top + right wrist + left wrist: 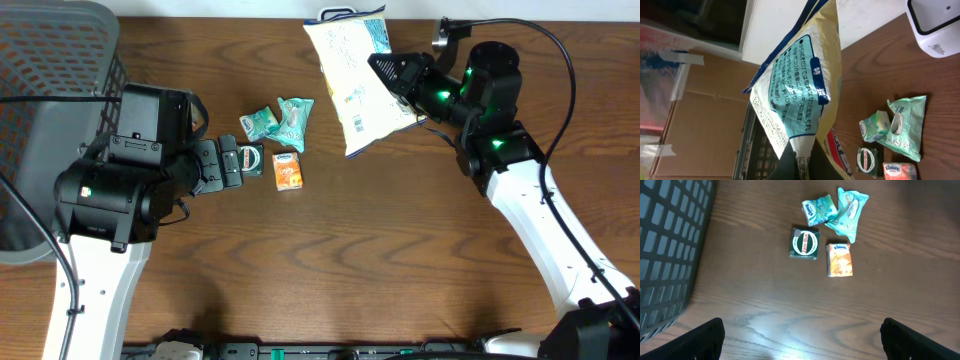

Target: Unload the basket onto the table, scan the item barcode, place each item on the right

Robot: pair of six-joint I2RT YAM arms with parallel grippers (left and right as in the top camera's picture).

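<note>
The pale bag [350,80], aloft at the back near the middle, sits clamped in the right gripper [393,82]; the left gripper [240,163] gapes empty near a green tin [805,243].

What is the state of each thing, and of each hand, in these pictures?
Bag: off the table, tilted, held by right hand.
Right hand: shut on bag.
Left hand: open, empty.
Green box: flat on table.
Orange pack: flat on table.
Small teal pack: on table, touching large one.
Large teal pack: on table.
</note>
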